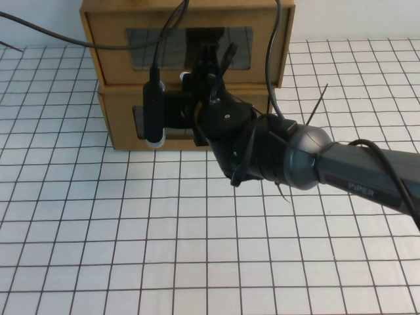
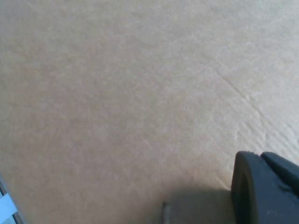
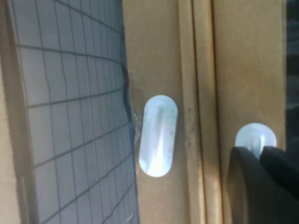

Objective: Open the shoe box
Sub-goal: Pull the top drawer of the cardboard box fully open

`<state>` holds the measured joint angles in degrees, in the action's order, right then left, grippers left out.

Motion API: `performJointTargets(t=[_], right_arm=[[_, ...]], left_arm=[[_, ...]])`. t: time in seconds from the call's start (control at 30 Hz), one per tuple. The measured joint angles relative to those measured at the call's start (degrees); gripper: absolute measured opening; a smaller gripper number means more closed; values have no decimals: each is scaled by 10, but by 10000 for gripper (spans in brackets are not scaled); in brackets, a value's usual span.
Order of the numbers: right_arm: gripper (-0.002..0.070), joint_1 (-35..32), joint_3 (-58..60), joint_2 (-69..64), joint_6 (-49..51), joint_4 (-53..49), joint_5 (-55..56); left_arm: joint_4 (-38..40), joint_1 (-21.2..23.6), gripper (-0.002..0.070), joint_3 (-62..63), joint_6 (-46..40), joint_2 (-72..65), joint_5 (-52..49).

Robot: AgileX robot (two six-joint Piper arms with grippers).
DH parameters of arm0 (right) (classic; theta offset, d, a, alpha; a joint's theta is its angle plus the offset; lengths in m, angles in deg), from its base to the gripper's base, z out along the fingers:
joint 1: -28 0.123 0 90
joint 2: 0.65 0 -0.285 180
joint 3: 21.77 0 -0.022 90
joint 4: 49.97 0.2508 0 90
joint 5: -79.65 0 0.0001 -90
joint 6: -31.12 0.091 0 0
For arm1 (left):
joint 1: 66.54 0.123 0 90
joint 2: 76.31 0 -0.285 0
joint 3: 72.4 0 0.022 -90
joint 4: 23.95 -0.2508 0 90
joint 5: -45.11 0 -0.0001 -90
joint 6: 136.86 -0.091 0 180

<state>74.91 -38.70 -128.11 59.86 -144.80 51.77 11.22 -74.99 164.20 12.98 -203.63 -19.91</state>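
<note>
1. Task object. Two cardboard shoe boxes are stacked at the far edge of the surface [image 1: 131, 230], near the middle of that edge. The upper shoe box [image 1: 118, 46] rests directly on the lower shoe box [image 1: 121, 111]. Each front panel has a dark window and faces the near edge. Both fronts are closed.

2. Handles. In the right wrist view, two white handles sit on the cardboard fronts, one on either side of the seam between the boxes. The free handle [image 3: 159, 135] is oval, and nothing touches it. The gripped handle [image 3: 254, 137] lies just across the seam from it.

3. Right arm. The right arm reaches in from the right edge of the surface to the box fronts. The right claw [image 1: 216, 59] lies against the front of the stack, level with the upper shoe box. In its wrist view the right claw [image 3: 261, 151] is closed on the lower end of the gripped handle, with the dark fingertips [image 3: 243, 177] pressed together around the raised rib.

4. Left arm. The left claw [image 2: 266, 186] appears only in its own wrist view, close against a plain cardboard face. Whether it is open or closed cannot be told.
</note>
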Motion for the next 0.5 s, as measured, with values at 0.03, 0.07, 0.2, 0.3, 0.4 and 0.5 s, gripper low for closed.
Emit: performJointTargets(t=[0.03, 0.07, 0.2, 0.3, 0.4, 0.5], right_arm=[[12, 1, 0, 0, 0, 0, -1], [10, 2, 0, 0, 0, -1, -5], [8, 13, 12, 0, -12, -8, -28], [8, 21, 45, 18, -15, -20, -36], [8, 29, 90, 50, -6, -22, -35], [8, 39, 145, 89, 10, -22, -33]], left_arm=[[0, 0, -2, 0, 0, 0, 0], [0, 0, -2, 0, 1, 0, -1], [0, 0, -2, 0, 5, 1, -4], [0, 0, -2, 0, 7, 1, -8], [0, -1, -2, 0, 8, 2, -13], [0, -4, -2, 0, 9, 2, -14]])
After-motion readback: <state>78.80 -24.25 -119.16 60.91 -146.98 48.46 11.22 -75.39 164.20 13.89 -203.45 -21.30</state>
